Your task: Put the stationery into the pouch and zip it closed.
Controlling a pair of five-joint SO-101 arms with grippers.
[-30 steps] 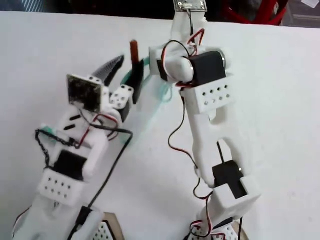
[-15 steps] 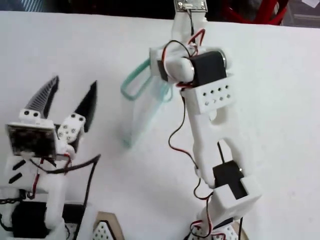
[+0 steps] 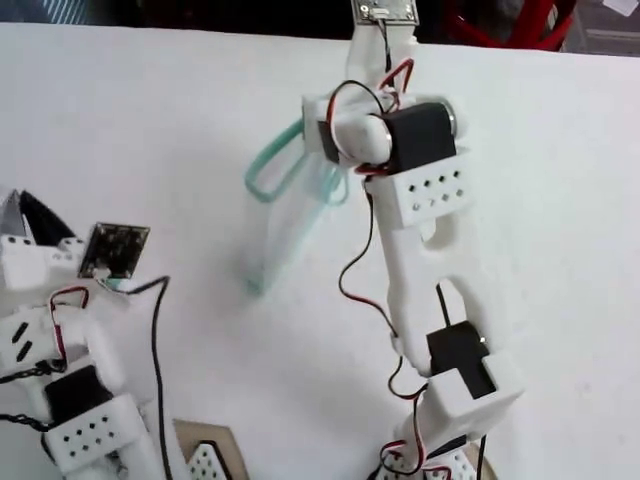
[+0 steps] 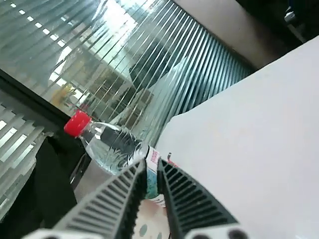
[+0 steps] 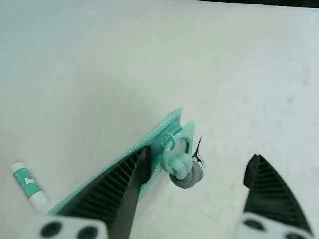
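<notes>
The clear pouch [image 3: 290, 225] with teal trim lies mid-table, its teal loop [image 3: 262, 172] toward the left. The right arm [image 3: 400, 145] hangs over the pouch's far end. In the right wrist view my right gripper [image 5: 199, 159] is open, and the teal zipper pull [image 5: 180, 167] with its grey knob lies between the fingers, untouched. A small white and teal stick [image 5: 29, 185] lies well left of the pouch. My left gripper [image 3: 20, 213] sits at the table's left edge, far from the pouch. Its ridged fingers [image 4: 124, 199] are shut with nothing between them.
A water bottle [image 4: 112, 144] with a red cap stands beyond the table's left end. Red chair legs [image 3: 505, 25] show behind the table. Both arm bases and their wires [image 3: 160, 340] take up the near edge.
My left gripper pulled back from the pouch to the table's left edge, opening on the way and then shutting. The brown stick by its fingers is gone from sight. The right arm stayed put.
</notes>
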